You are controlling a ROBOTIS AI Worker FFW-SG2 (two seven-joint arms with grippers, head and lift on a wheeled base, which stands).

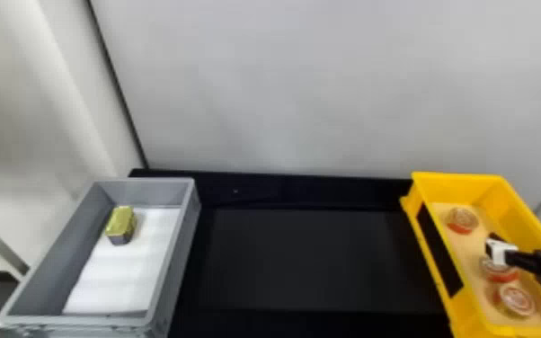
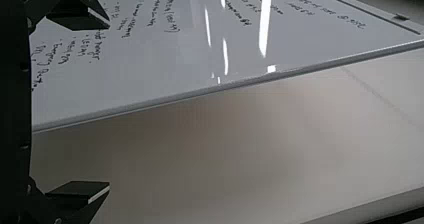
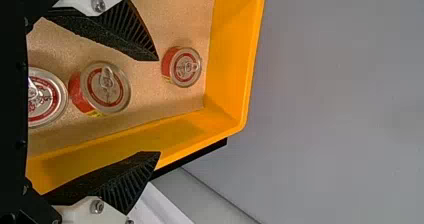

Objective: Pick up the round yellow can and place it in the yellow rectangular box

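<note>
Placement appears complete: the yellow box (image 1: pixel 463 188) holds one round can (image 1: pixel 462 220) near its far edge and two round cans (image 1: pixel 516 301) toward its near edge, and the right gripper (image 3: pixel 159 106), fingers spread, likely requires only withdrawal.

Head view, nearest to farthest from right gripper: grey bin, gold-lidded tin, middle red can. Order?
1. Middle red can, in the yellow box, right side.
2. Grey bin, left side.
3. Gold-lidded tin, inside that bin.
</note>
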